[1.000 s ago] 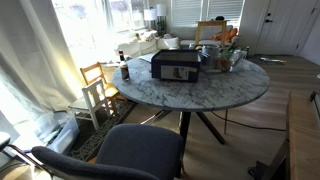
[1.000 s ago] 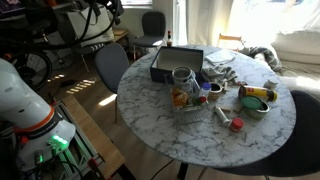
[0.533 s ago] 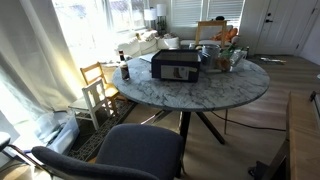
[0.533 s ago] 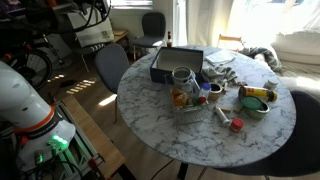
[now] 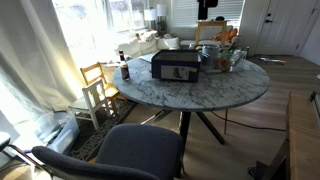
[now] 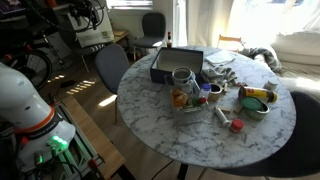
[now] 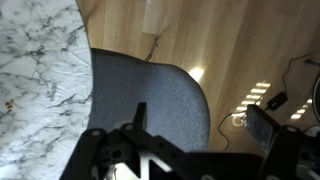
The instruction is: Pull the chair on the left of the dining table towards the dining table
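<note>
The dark blue-grey chair (image 6: 110, 63) stands at the left rim of the round marble dining table (image 6: 150, 115). In the wrist view its seat (image 7: 150, 95) fills the middle, with the table's marble edge (image 7: 40, 70) to its left. My gripper (image 7: 200, 128) hangs above the chair with its two fingers spread apart and nothing between them. In an exterior view the arm (image 6: 93, 30) reaches over the chair from the upper left. From the opposite side only the arm's dark end (image 5: 208, 6) shows above the far side of the table (image 5: 200, 90).
A black box (image 6: 176, 63), a jar, bowls and small items crowd the tabletop. A second blue-grey chair (image 5: 135, 150) stands at the opposite side of the table. A small wooden slatted chair (image 5: 97, 88) stands by the window. A cable (image 7: 240, 118) lies on the wood floor.
The arm has shifted a good way sideways above the chair, and its dark end now shows at the top of an exterior view. The chair and table have not moved.
</note>
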Robot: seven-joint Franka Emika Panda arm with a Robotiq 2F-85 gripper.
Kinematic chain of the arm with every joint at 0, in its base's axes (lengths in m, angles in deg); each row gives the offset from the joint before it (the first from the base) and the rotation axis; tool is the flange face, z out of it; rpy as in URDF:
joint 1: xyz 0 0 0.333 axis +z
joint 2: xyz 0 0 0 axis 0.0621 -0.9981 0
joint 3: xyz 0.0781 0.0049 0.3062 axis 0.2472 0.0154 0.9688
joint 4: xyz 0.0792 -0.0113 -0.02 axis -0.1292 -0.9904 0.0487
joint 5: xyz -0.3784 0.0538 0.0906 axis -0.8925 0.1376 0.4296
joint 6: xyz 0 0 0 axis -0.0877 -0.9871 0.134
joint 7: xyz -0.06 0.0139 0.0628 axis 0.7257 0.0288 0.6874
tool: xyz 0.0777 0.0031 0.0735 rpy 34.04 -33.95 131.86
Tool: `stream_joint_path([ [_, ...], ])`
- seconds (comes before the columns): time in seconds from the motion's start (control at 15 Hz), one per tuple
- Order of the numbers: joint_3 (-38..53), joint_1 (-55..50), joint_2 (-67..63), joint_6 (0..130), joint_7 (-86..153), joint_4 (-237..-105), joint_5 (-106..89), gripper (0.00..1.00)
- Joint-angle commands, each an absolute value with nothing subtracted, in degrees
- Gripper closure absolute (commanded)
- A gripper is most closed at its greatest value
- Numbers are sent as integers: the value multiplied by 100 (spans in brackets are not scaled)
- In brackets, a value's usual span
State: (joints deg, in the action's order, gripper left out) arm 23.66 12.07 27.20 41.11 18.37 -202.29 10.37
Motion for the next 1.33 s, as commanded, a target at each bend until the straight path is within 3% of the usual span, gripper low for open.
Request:
stream_joint_path([
  [0.0,2506,1247,2479,4095,1950,-20036,1000,0],
  [0.53,2582,1261,2081,4087,2033,-19685,921,0],
  [1.27,3035,1921,-798,3500,3037,-17095,21,0],
])
